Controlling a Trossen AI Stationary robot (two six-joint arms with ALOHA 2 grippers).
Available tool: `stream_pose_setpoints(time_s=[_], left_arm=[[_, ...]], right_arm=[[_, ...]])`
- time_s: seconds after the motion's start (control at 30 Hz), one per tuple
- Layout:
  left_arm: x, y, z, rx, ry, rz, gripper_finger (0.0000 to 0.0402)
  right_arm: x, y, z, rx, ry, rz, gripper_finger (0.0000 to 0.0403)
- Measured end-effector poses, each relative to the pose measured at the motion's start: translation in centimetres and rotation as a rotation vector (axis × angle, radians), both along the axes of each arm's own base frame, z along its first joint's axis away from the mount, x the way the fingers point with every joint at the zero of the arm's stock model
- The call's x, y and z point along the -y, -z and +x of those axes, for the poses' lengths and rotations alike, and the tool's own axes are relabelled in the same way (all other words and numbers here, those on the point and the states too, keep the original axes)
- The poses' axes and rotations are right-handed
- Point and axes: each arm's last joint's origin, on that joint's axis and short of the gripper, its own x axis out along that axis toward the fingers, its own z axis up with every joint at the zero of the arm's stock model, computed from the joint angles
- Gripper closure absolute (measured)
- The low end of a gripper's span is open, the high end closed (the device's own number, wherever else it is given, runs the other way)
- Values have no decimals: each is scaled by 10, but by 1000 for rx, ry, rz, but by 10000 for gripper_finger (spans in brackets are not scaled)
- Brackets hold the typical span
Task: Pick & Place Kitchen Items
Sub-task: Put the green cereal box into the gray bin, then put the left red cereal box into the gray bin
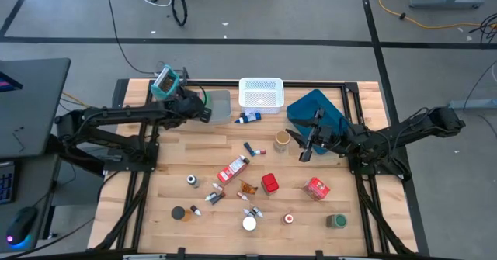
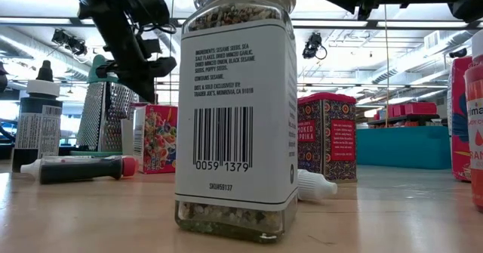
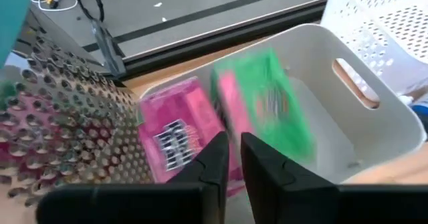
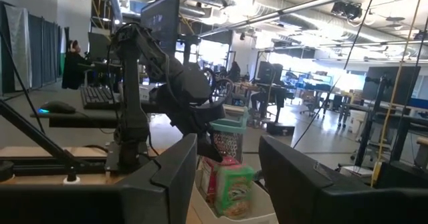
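Overhead, left claw (image 3: 234, 158) above bin's (image 3: 374, 127) rim.

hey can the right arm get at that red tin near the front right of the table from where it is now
Probably yes. The red tin sits alone on open wood just in front of the right gripper, which hovers by the blue tray with nothing between.

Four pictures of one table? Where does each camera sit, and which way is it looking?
High view: overhead, straight down on the wooden table; both dark arms show.
Low view: at tabletop height, facing a clear seasoning jar; arms overhead.
Left wrist view: on the left arm, looking past the left gripper into a pale plastic bin holding a green carton.
Right wrist view: on the right arm, between the right gripper fingers, facing the left arm.
Both wrist views share the green carton.
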Motion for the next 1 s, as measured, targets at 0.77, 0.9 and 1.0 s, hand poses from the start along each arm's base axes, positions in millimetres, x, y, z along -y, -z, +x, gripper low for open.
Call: stream_pose_setpoints(time_s=[0.77,0.9,1.0], left_arm=[[27,-74,8,152,395,181,330],[49,-83,19,266,693,166,331],[67,-83,27,278,926,161,331]], right_arm=[[0,0,0,-3,0,-1,230],[0,1,0,-8,-1,-2,230],[0,2,0,-12,-7,19,230]])
